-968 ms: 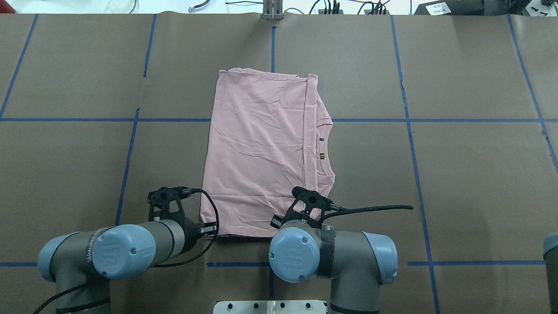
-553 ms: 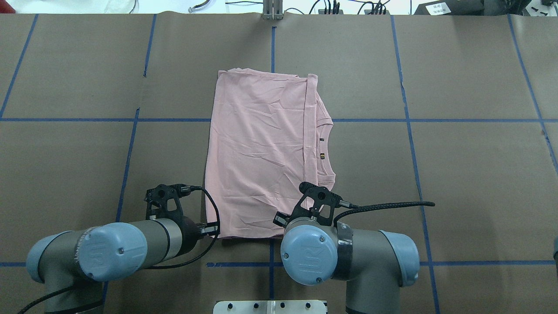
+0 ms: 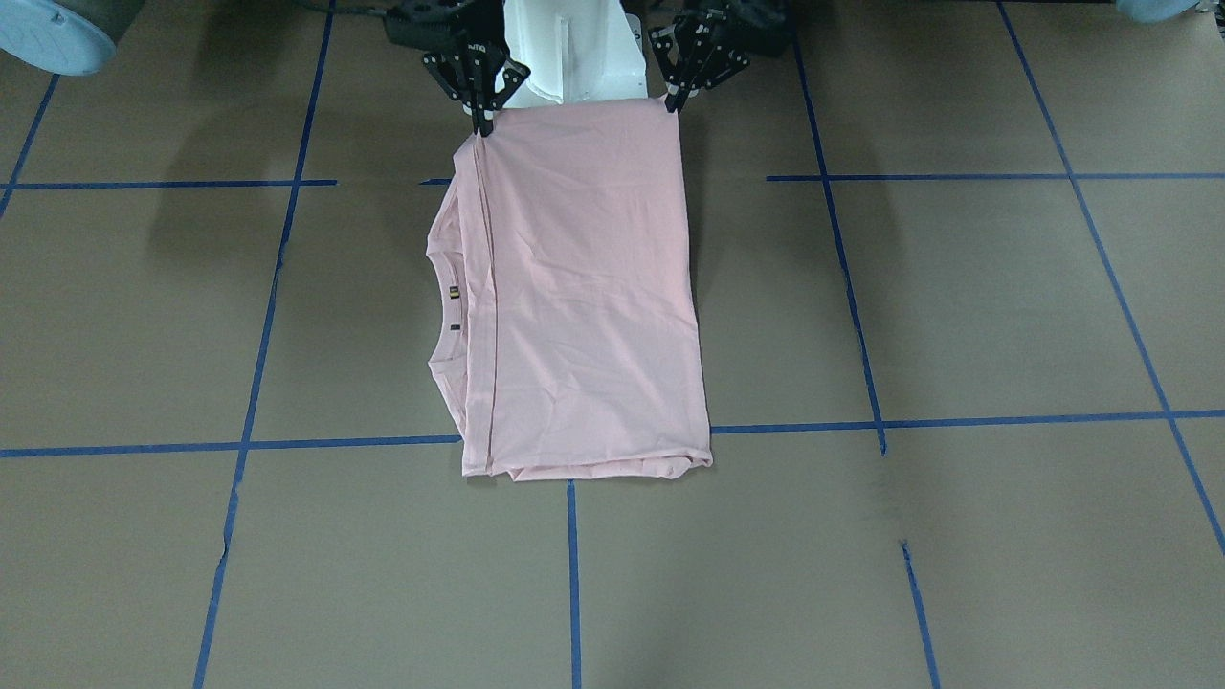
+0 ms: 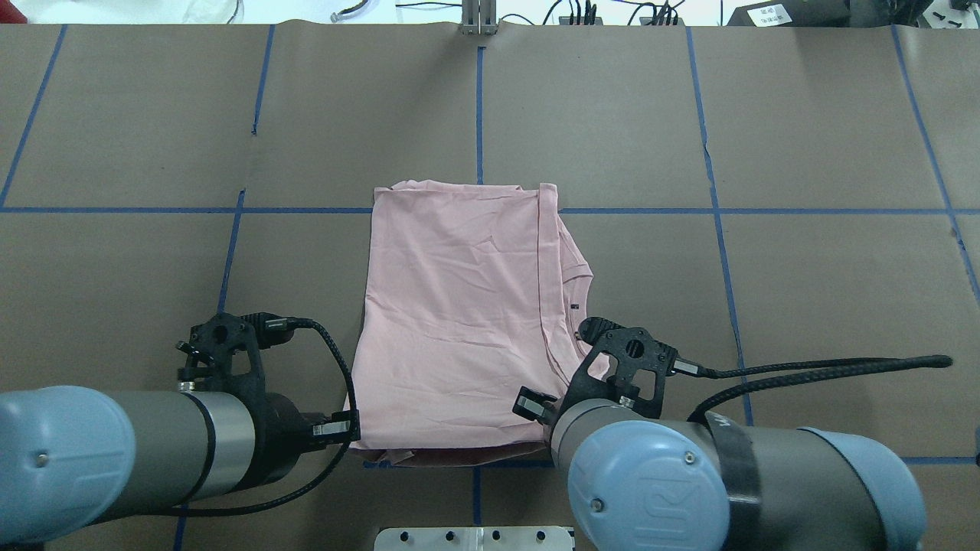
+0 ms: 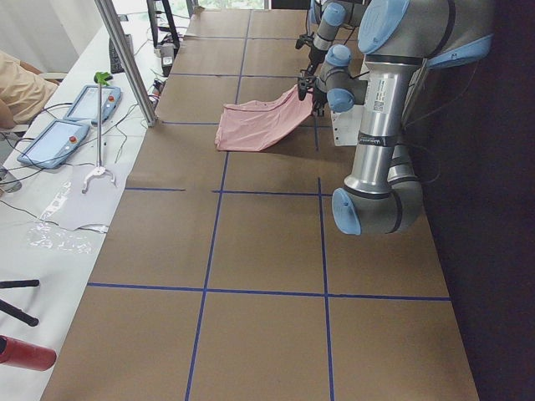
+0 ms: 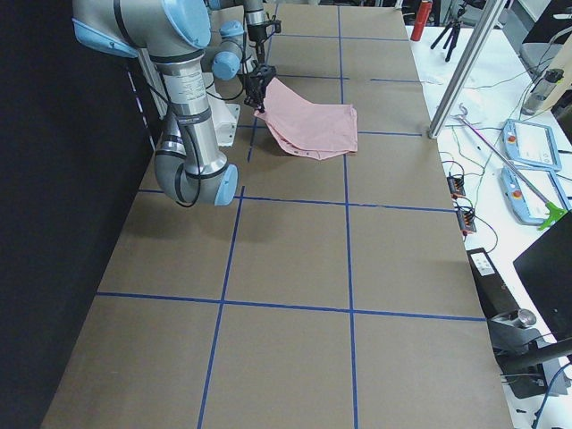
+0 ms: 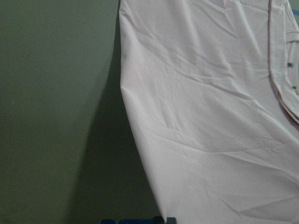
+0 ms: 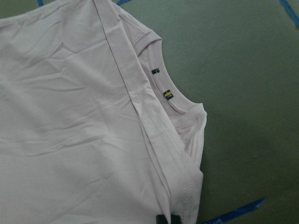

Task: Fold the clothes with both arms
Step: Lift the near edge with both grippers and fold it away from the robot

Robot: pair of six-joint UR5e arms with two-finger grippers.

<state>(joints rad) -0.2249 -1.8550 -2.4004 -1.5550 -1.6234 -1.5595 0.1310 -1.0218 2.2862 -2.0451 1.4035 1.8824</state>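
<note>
Shirt [image 4: 452,306] dragged toward base, that edge lifted off desk [image 4: 804,268]; left pincer [image 3: 671,101] and right pincer [image 3: 479,124] each clamp a lifted corner, white pedestal [image 3: 574,57] just behind.

You could not read the 2 tiny labels [image 8: 168,95] at the T-shirt [image 4: 452,306] collar. Overhead, the right arm [image 4: 727,482] covered where the right gripper [image 3: 481,122] met the cloth.
</note>
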